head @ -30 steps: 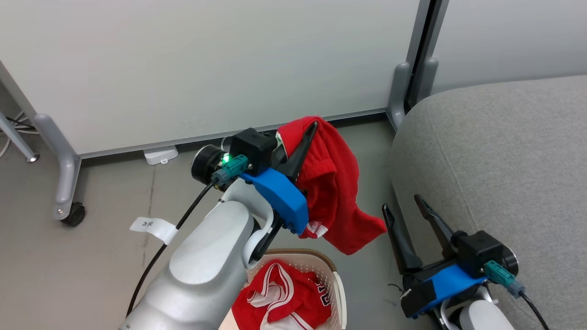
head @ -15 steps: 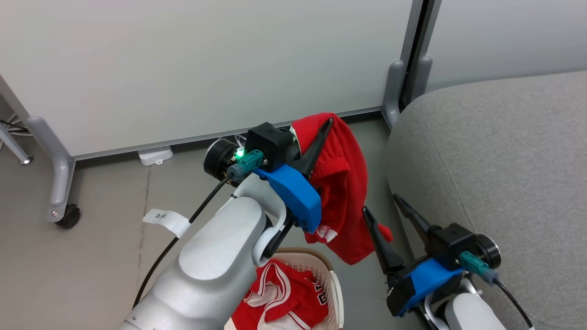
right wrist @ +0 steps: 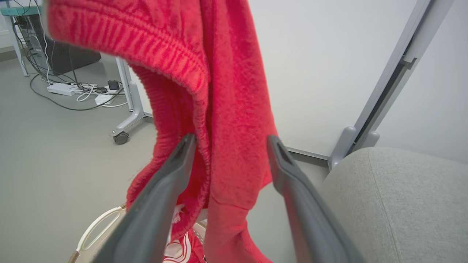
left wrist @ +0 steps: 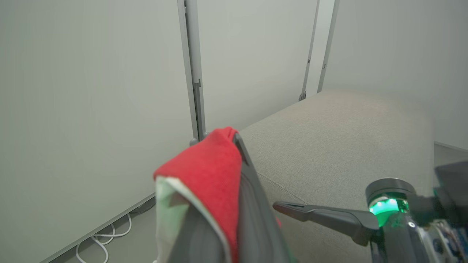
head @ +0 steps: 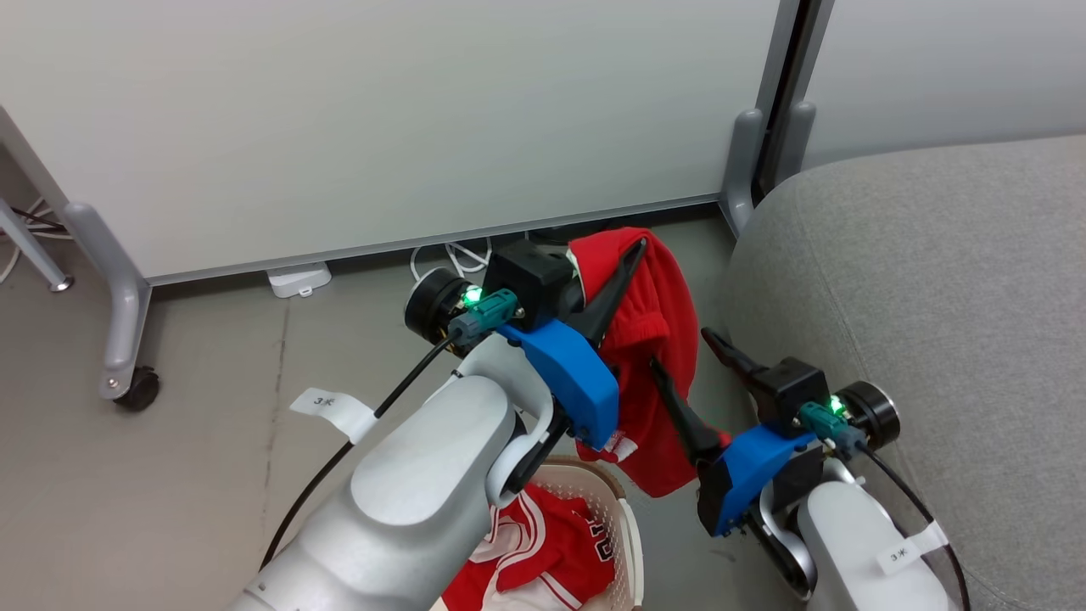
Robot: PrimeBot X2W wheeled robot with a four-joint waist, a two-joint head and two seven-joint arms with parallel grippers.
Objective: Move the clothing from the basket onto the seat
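Shorts [head: 657, 339]: red, held up in the air above the floor, draped over the left gripper's fingers and hanging down in folds; their lower end hangs just above the basket's far rim, beside the seat but not on it.
Jersey [head: 543, 552]: red with white stripes and dark lettering, lying crumpled inside the basket.
Basket [head: 626, 530]: cream, perforated, with a brown rim, on the floor below the left forearm, near the seat's edge.
Left gripper [head: 632, 255]: clamped on the shorts at their top; one dark finger lies over the red cloth, the other is hidden behind it.
Right gripper [right wrist: 231, 138]: fingers spread apart, one on each side of the hanging shorts, with cloth between them; nothing is pinched.
Seat [head: 916, 297]: large grey cushion to the robot's right, its rounded corner just beside the right gripper; no clothing lies on it.
Partition [head: 382, 127]: pale panels on grey feet with a caster [head: 137, 389], standing behind the basket.
Floor [head: 170, 475]: grey, with white cables [head: 454, 255] at the foot of the partition.
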